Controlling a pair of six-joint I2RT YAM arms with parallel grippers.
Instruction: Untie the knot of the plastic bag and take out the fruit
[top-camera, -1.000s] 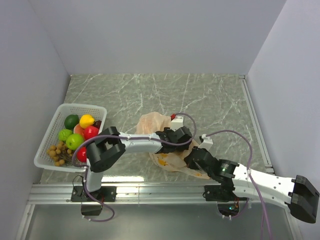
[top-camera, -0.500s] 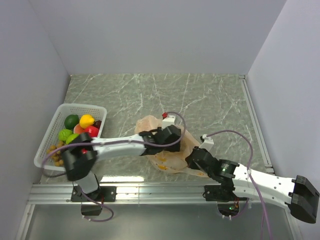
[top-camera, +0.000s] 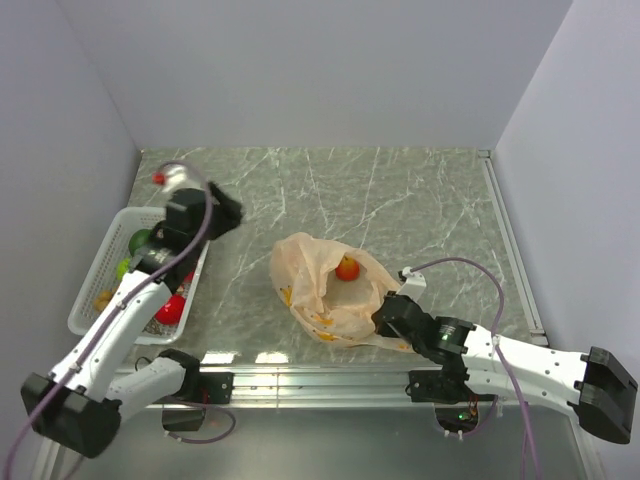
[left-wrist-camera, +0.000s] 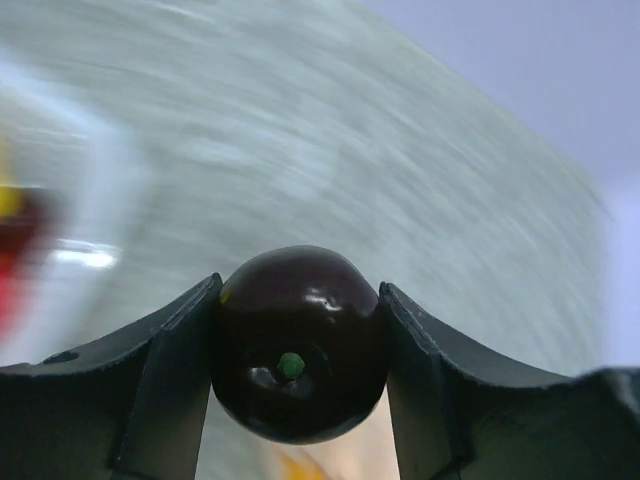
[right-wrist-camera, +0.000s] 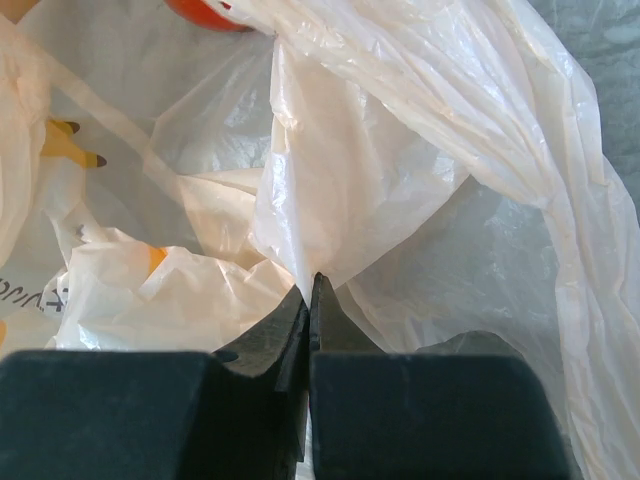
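Pale grey walls box in a green marbled worktop (top-camera: 420, 200), with a white lattice basket (top-camera: 100, 262) at its left edge; a second ago the left arm was stretched across into the plastic bag (top-camera: 325, 285), and now it has swung back over the basket, blurring the wrist view. The left claw (left-wrist-camera: 297, 345) is clamped around a dark purple fruit (left-wrist-camera: 298, 340), glossy with a tiny green stem mark; judging by that, one more fruit has been lifted out and is about to be dropped among the others. The bag lies open near the worktop's middle, no knot to be seen, with an orange fruit (top-camera: 347, 268) exposed inside it; that one probably comes next. The right claw (right-wrist-camera: 310, 300) is pinched tight on a fold of the bag's near-right rim, holding the mouth open.
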